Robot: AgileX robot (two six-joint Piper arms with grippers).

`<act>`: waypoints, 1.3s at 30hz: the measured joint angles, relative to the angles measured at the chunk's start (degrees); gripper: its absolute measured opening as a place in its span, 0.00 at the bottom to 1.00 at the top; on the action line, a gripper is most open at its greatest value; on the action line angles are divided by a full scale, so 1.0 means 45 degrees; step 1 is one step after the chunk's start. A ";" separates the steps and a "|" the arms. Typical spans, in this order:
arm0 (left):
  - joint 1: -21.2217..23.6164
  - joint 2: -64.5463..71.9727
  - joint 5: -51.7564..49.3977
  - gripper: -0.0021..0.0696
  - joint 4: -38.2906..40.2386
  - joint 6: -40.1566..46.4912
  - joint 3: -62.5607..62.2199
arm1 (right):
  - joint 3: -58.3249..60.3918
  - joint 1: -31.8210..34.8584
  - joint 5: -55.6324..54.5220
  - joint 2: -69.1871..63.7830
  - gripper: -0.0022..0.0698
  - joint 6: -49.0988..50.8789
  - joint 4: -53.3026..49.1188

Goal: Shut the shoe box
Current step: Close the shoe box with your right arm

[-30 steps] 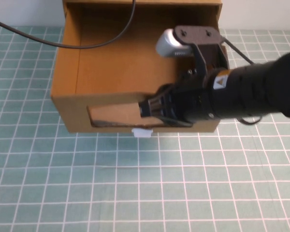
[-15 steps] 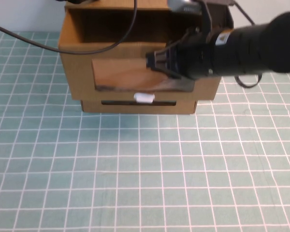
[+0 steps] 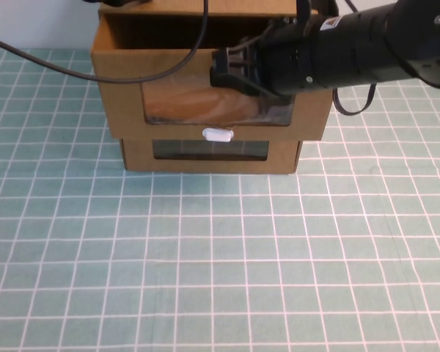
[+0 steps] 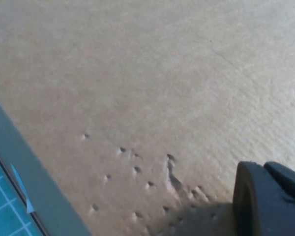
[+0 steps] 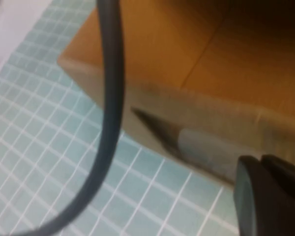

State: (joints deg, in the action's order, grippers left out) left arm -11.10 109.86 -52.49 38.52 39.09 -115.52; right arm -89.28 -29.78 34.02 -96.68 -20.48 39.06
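The shoe box (image 3: 125,88) is a brown cardboard drawer box at the back of the table. It has a clear front window (image 3: 198,106) and a small white pull tab (image 3: 218,134) just below it. Its drawer stands a little out of its shell, with the top open. My right gripper (image 3: 218,71) is shut and empty, its tip against the drawer's front wall above the window. In the right wrist view the gripper (image 5: 261,164) sits by the box's front (image 5: 206,118). My left gripper (image 4: 263,169) is shut and rests on plain cardboard (image 4: 152,83).
A like brown box (image 3: 136,155) with a dark window lies under the shoe box. A black cable (image 3: 132,70) runs across the open drawer and also shows in the right wrist view (image 5: 110,98). The green gridded mat (image 3: 220,264) stretches out in front.
The drawer has slid back toward its shell, with my right gripper moving away along with its front wall. The lower box's window has come into view.
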 joint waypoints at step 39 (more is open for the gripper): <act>0.0000 0.0000 -0.0045 0.02 0.0000 -0.0175 0.0000 | -0.2331 0.0364 -0.2966 -0.2770 0.01 -0.0713 0.0746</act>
State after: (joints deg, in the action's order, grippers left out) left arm -11.10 109.86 -52.69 38.52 38.30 -115.52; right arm -99.77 -28.14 20.68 -109.14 -23.69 42.41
